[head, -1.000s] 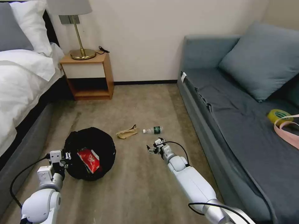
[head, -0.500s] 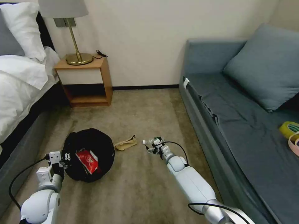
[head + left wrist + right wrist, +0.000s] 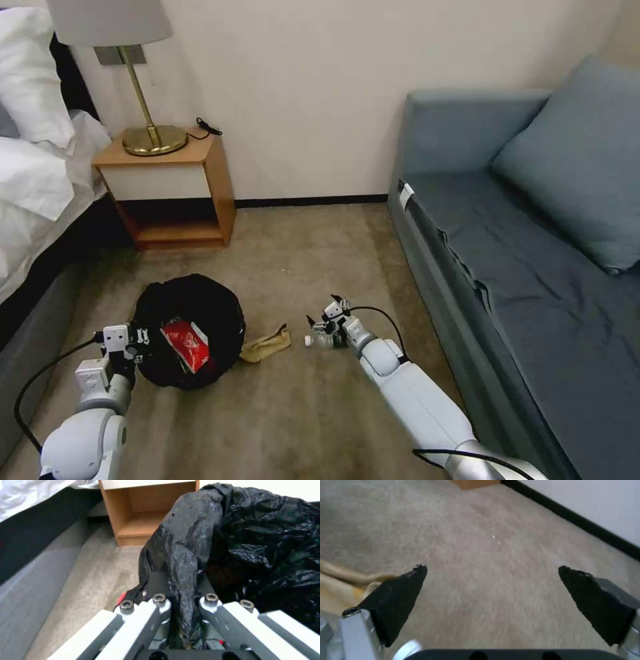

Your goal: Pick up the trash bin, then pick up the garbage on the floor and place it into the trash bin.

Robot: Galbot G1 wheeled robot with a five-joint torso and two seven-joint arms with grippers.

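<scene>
The right tool (image 3: 319,326) sits low, centre of the head view, fingers spread wide, directly over the bottle (image 3: 318,341). The bottle lies on the carpet w/ its long axis roughly left-right across the frame, cap end pointing left, body tucked under the tool on the wrist side. In the right wrist view the two black pads (image 3: 398,597) stand well apart w/ bare carpet between them, so nothing is gripped yet. My read: the spread fingers need to straddle the bottle across its short width, so tool orientation vs. that left-right axis is what counts. The right arm is much the nearer one.

The tan paper bag (image 3: 265,345) lies just left of the bottle, btw it and the trash bin (image 3: 189,330), near the bin's right edge. The bin is at lower left, a red packet (image 3: 187,344) already inside. The left tool (image 3: 142,336) is pinched on the bin's rim; the left wrist view shows its fingers (image 3: 159,610) pressed together on a fold of the black liner (image 3: 233,537).

Vs. half a sec ago: the whole scene has slid down-frame, so the camera moved. The right tool was then just below the bottle in the frame; now it overlaps it.
</scene>
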